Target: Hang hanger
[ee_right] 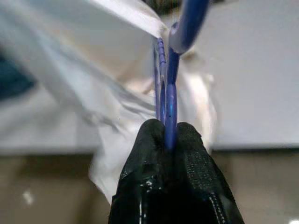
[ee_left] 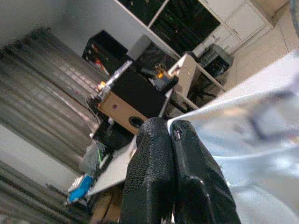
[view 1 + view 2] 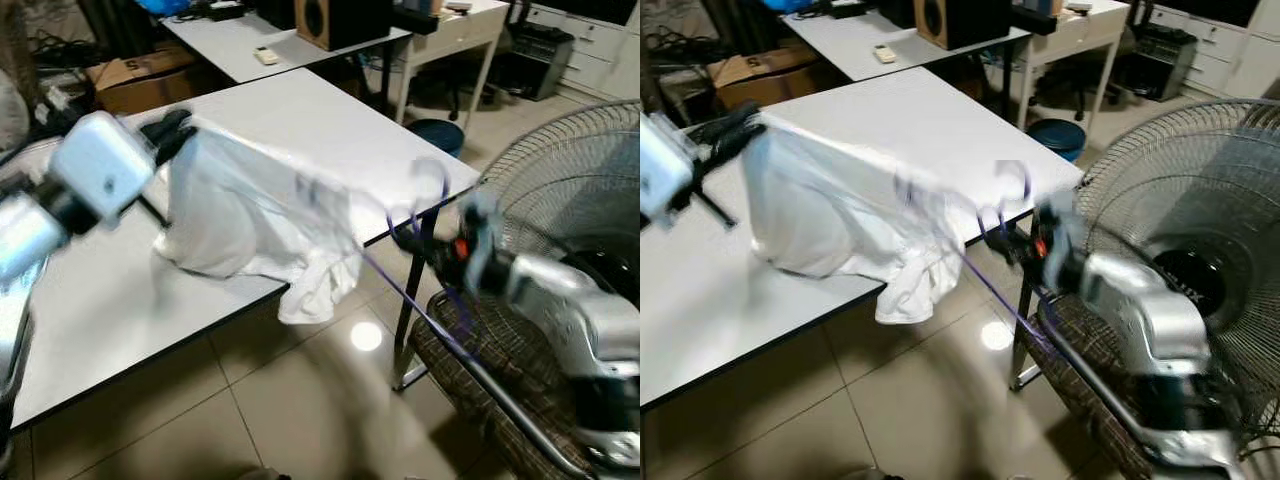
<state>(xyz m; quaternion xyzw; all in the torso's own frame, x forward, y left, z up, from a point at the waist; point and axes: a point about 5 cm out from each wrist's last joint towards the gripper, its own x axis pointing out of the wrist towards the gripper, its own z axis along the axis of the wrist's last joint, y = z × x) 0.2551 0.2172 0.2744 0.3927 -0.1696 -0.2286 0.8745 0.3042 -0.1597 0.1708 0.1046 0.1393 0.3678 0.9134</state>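
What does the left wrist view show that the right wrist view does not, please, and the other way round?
The left wrist view alone shows the left gripper pinched shut on the white garment's edge, with a wooden speaker on a desk behind. The right wrist view alone shows the right gripper clamped on the blue hanger, with tiled floor below. Both share the white garment and the white table.

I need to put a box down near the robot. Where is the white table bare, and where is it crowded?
The white table is bare on its far half, behind the white garment. The near edge is crowded: the left claw and right claw stretch the garment and its purple hanger there, beside the fan.
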